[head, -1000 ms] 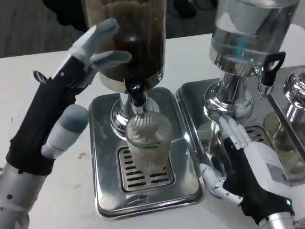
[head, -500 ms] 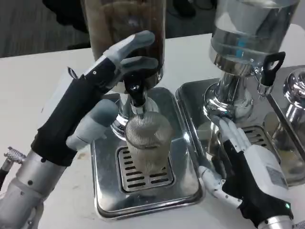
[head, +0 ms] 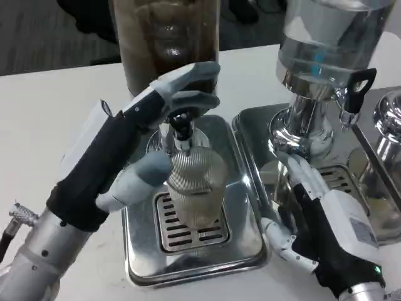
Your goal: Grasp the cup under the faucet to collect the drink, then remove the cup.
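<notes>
Cup (head: 195,188) sits upright on the drip tray (head: 247,251), right under the black faucet (head: 182,125) of the dark-drink dispenser (head: 166,44). Left hand (head: 147,135) spread around it, thumb at cup's left side, fingers by the faucet, not clamped. Right hand (head: 319,216) lies flat, fingers apart, on the neighbouring tray (head: 250,125), holding nothing.

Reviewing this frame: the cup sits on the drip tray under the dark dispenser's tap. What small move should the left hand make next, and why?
Probably press the tap's lever down with its fingers, to fill the cup. The left hand is beside it, thumb near its left side and fingers spread up by the tap; whether the thumb touches is unclear. The cup stands on the drip tray, ungripped. The right hand rests by the neighbouring dispenser's tray.
</notes>
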Available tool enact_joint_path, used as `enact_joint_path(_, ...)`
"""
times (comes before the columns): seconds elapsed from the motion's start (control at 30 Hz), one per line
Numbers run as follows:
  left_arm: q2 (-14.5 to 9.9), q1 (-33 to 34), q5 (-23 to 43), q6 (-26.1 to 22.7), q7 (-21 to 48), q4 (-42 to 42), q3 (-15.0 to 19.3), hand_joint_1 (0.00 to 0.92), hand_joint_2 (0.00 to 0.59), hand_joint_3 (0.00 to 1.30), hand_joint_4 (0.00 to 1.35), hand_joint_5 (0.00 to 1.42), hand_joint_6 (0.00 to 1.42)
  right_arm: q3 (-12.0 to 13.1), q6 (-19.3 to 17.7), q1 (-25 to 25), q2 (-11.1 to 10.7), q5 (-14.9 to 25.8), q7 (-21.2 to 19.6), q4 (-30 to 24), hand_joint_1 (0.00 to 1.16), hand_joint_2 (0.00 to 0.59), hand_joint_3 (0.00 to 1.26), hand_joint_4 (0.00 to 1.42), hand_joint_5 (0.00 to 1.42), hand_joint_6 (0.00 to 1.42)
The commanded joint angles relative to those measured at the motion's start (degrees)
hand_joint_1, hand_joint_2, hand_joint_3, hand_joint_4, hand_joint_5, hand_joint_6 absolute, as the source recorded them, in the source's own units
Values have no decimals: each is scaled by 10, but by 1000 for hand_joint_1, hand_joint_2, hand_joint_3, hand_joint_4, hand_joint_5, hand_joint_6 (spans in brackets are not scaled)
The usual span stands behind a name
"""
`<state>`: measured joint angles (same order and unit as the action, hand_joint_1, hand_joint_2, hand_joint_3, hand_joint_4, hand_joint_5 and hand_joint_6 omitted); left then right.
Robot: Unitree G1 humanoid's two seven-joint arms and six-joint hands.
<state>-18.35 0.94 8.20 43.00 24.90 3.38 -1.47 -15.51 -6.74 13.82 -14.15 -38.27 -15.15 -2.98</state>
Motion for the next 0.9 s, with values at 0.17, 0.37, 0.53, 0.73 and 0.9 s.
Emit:
enact_joint_path(0.17,-8,-19,-94,37,-14,-9,-15,0,104,224,123,319,269,6,-5,-4,0,11,4,-2,356,431,34,0,14,146)
enact_joint_path(0.37,-13,-26,-129,50,-35,-16,-18,0,104,241,122,319,271,7,-6,-4,-2,16,6,-1,355,431,37,0,14,146)
enact_joint_path(0.53,-18,-34,-162,57,-53,-23,-22,0,105,252,130,319,272,8,-8,-7,-3,21,9,1,355,431,42,0,15,146)
enact_joint_path(0.73,-24,-35,-163,56,-66,-21,-28,0,105,257,134,319,272,14,-13,-11,1,37,15,5,355,431,38,0,15,156)
enact_joint_path(0.9,-28,-30,-164,56,-69,-15,-36,0,105,261,134,319,272,25,-23,-14,2,76,32,3,381,431,6,0,5,180)
